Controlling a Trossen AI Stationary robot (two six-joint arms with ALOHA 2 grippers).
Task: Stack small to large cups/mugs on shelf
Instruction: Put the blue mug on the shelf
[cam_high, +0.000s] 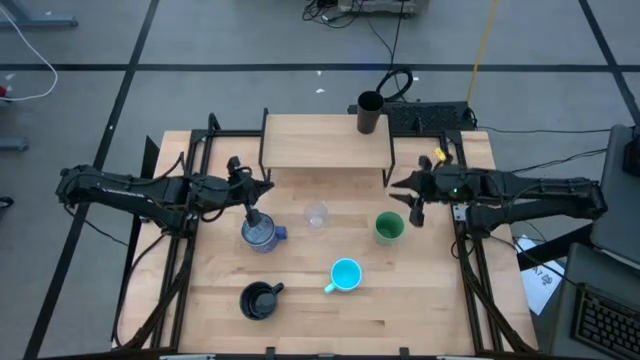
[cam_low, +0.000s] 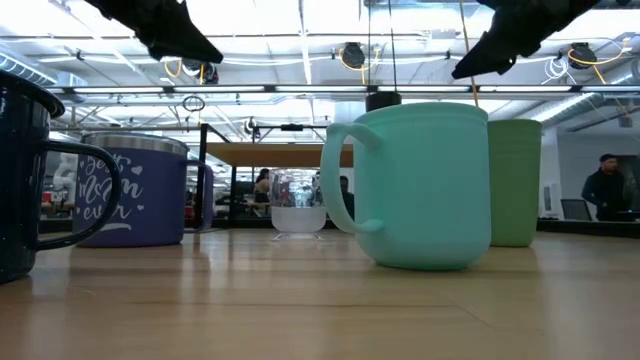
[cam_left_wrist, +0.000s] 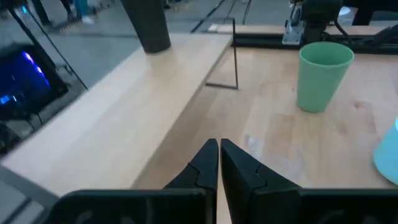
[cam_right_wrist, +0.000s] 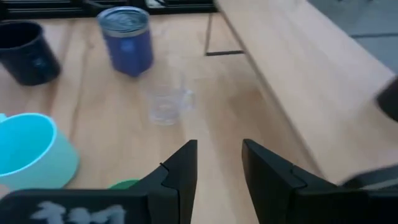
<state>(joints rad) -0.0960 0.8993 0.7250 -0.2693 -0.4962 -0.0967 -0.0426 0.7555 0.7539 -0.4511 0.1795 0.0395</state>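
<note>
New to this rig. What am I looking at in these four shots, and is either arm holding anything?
It is a robot with two dark arms at a wooden table. One shot looks straight down, one sits at table-top height, and two come from cameras on the wrists.

On the table: a blue mug, a small clear glass, a green cup, a cyan mug and a dark mug. A tall black tumbler stands on the small raised shelf.

The left gripper is above the blue mug, fingers shut on nothing. The right gripper is beside the green cup, fingers open. Neither holds anything.
</note>
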